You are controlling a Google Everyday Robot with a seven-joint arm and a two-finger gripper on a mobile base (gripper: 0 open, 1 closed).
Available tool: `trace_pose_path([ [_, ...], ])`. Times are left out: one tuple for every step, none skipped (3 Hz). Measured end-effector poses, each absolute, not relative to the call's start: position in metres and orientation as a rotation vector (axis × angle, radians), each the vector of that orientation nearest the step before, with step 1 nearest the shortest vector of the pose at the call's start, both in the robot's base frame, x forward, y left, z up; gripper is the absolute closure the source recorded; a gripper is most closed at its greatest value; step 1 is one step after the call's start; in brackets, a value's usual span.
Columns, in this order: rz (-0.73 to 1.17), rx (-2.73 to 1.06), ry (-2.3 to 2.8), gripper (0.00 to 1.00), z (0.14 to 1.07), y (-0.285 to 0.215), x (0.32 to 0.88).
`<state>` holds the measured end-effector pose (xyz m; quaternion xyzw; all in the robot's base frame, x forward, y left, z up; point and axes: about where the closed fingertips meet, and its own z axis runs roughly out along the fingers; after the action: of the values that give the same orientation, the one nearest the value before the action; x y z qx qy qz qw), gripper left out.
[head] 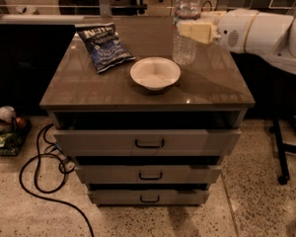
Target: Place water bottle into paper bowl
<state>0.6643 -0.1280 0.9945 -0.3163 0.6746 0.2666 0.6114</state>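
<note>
The water bottle (pixel 186 23) is clear plastic with a white cap and stands upright, held in the air above the back right of the cabinet top. My gripper (pixel 193 31) reaches in from the right on a white arm and is shut on the bottle's middle. The paper bowl (pixel 155 73) is off-white, round and empty, and sits near the middle of the top, in front of and left of the bottle.
A dark blue chip bag (pixel 105 47) lies at the back left of the brown cabinet top (pixel 89 90). Three grey drawers (pixel 148 142) stand slightly open below. A black cable (pixel 39 177) loops on the floor at left. A black stand leg (pixel 281 147) is at right.
</note>
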Motion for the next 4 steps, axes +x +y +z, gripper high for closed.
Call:
trace_pose_path([
  [0.659, -0.775, 1.576, 1.00, 0.961, -0.105, 0.659],
  [0.651, -0.796, 1.549, 1.00, 0.957, -0.094, 0.656],
  [0.637, -0.814, 1.517, 1.00, 0.964, -0.085, 0.656],
  [0.641, -0.822, 1.498, 1.00, 0.967, -0.078, 0.657],
])
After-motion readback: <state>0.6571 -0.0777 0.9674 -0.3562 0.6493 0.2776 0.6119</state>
